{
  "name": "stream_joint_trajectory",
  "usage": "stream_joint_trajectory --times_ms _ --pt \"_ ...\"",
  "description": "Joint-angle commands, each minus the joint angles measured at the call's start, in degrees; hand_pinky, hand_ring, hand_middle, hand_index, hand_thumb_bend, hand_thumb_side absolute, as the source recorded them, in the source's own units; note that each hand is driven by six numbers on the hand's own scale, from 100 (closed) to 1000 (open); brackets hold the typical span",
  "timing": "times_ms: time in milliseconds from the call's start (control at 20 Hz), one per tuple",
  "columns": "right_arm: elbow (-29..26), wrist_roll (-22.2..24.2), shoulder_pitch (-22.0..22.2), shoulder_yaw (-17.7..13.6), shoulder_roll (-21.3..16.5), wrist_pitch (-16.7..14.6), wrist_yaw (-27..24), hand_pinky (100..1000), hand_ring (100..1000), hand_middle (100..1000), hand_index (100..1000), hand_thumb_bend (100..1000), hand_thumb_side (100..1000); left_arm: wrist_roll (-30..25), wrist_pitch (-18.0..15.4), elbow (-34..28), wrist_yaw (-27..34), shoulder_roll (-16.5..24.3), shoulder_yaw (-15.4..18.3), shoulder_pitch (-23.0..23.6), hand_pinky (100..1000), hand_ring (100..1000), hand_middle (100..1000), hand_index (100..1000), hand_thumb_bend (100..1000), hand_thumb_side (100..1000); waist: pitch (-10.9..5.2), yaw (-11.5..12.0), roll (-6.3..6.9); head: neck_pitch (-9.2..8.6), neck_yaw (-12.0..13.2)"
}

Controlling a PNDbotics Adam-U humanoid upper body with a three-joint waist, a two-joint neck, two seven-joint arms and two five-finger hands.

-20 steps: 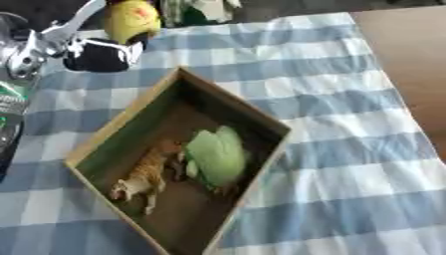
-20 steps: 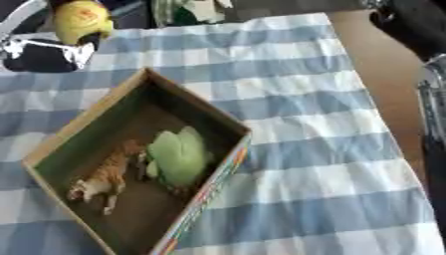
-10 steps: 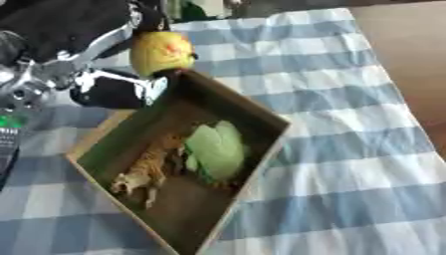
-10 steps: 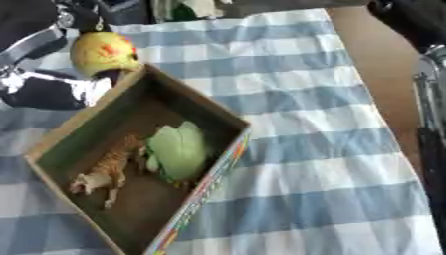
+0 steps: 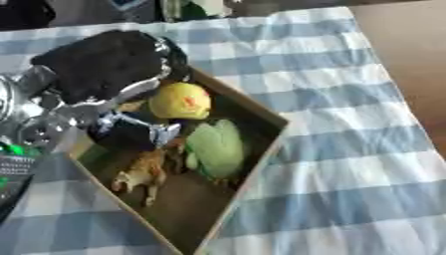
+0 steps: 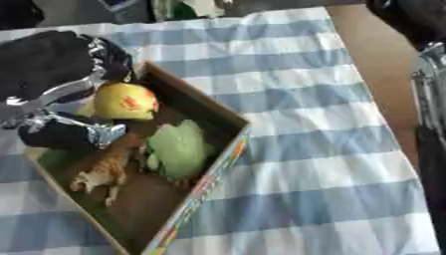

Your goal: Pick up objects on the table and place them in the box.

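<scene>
An open cardboard box [image 5: 254, 168] lies askew on the checked cloth. Inside it are a pale green soft thing [image 5: 214, 148] and an orange toy animal [image 5: 139, 174] on its side. My left hand [image 5: 104, 64], black with silver parts, reaches over the box's far left corner. Its fingers [image 5: 131, 133] curl round a yellow round toy with a red mark [image 5: 180, 101], held just inside the box above the green thing. My right hand shows only in part, at the right edge of the right eye view.
The blue and white checked cloth [image 5: 348, 149] covers most of the table; bare brown tabletop [image 5: 409, 50] shows at the right. A green and white object [image 5: 187, 7] stands at the far edge. A dark device with green on it [image 5: 10, 167] sits at the left edge.
My left hand has carried the yellow toy from beyond the box's far corner down and in over the box. The green thing and the orange animal have stayed put.
</scene>
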Motion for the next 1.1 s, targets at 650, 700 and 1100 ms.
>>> stream_joint_trajectory --times_ms 650,700,1100 --pt "-1.32 -0.05 -0.52 -0.34 -0.61 0.33 -0.46 819 793 583 803 123 561 -10.5 -6.1 2.43 -3.55 0.71 -0.57 1.63 690 894 845 952 256 901 -1.49 -0.15 -0.09 0.41 0.2" --pt "-1.34 -0.06 -0.49 -0.36 -0.59 0.36 -0.46 819 793 583 803 123 561 -10.4 -6.31 2.29 -3.9 0.52 -0.21 1.77 693 897 848 954 266 915 -1.51 -0.13 -0.08 0.5 0.18" --pt "-1.53 -0.34 -0.26 -0.59 -0.42 0.58 -0.52 819 793 583 803 121 559 1.83 -0.25 -1.54 -7.02 -2.39 6.71 4.49 656 865 815 931 238 1000 -1.73 0.17 -0.15 0.73 -0.15"
